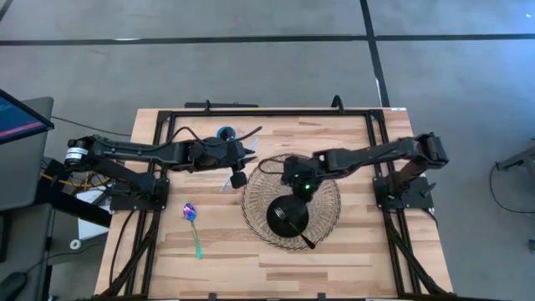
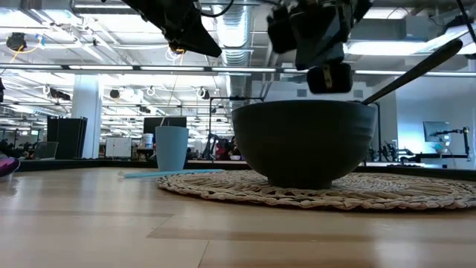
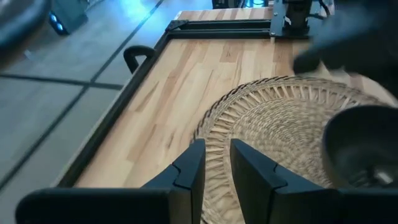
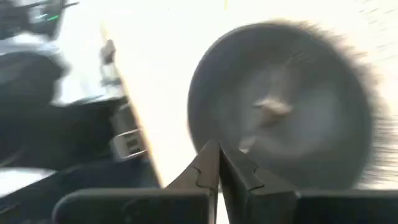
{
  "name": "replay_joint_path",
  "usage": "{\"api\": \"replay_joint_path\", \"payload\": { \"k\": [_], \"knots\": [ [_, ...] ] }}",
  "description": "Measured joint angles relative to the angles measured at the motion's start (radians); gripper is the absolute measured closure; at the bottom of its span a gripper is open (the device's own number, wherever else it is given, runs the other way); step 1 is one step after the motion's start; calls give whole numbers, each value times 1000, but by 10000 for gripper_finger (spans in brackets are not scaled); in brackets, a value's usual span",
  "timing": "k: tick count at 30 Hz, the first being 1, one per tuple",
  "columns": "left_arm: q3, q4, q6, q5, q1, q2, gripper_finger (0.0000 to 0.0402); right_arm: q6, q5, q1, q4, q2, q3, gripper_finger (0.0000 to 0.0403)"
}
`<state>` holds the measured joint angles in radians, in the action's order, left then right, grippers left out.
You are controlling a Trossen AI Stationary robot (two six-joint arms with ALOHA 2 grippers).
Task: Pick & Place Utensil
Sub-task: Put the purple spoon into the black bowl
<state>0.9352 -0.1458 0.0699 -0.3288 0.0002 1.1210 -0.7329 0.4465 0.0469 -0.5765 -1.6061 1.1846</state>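
A black bowl (image 1: 287, 219) stands on a round woven mat (image 1: 328, 194). A black utensil lies in it, its handle (image 1: 308, 241) leaning out over the rim toward the near edge; the low view shows that handle (image 2: 416, 71) slanting up. An iridescent spoon (image 1: 192, 227) lies flat on the wood left of the mat. My right gripper (image 1: 298, 181) hangs shut and empty above the bowl's far side, and the bowl (image 4: 280, 106) shows blurred past its fingers (image 4: 219, 163). My left gripper (image 1: 239, 176) hovers at the mat's left edge, fingers (image 3: 189, 171) a little apart and holding nothing.
A blue cup (image 1: 224, 134) stands near the far edge behind my left arm, also in the low view (image 2: 172, 147). A pale blue strip (image 2: 171, 173) lies flat on the table before it. A black frame (image 1: 267, 111) borders the table. Bare wood lies near the spoon.
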Motion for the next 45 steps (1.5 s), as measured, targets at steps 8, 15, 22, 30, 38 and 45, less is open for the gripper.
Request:
{"api": "replay_joint_path", "payload": {
  "k": [8,15,22,30,38,45],
  "knots": [
    [0,-198,-244,0,0,0,325,216,-508,-25,-205,218,-6,393],
    [0,-464,-528,3,0,0,325,299,-552,-85,-2,337,-201,399],
    [0,-640,-670,117,0,0,325,433,-552,-148,317,341,-372,401],
    [-71,-691,-865,294,-48,0,320,598,-552,-217,530,295,-386,402],
    [-167,-695,-1135,410,-164,0,292,688,-517,-308,514,298,-362,401],
    [-186,-691,-1468,428,-324,0,286,691,-518,-367,525,292,-292,401]
  ]
}}
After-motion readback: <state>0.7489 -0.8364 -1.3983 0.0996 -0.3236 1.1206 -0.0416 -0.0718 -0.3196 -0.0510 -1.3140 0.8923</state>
